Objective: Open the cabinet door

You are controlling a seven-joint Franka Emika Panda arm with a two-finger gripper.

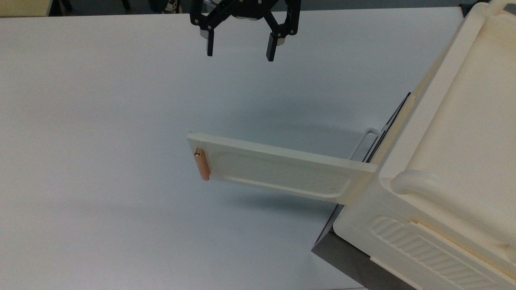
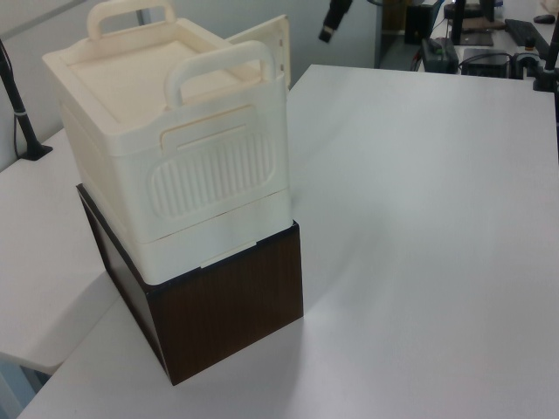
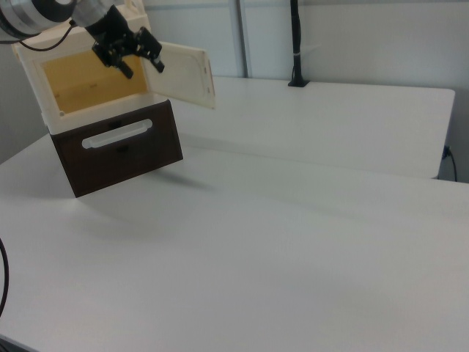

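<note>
Top view: claw (image 1: 240, 47) spread wide, holding nothing, near the top edge, well apart from the cabinet door (image 1: 278, 169). Door swung out over the white bench (image 1: 100, 161), copper handle (image 1: 202, 164) at its free end.

Left view: door (image 2: 266, 39) stands behind the cream cabinet (image 2: 175, 148).

Right view: door (image 3: 187, 72) fully open, cabinet interior (image 3: 91, 81) exposed, claw (image 3: 135, 60) in front of it.

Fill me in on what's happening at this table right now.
A robot arm is working on a cream cabinet that sits on a dark wooden box. The cabinet door stands swung wide open, its copper handle at the free end, and the right view shows the bare yellowish inside. The gripper hangs above the white table, jaws open, apart from the door and holding nothing.
</note>
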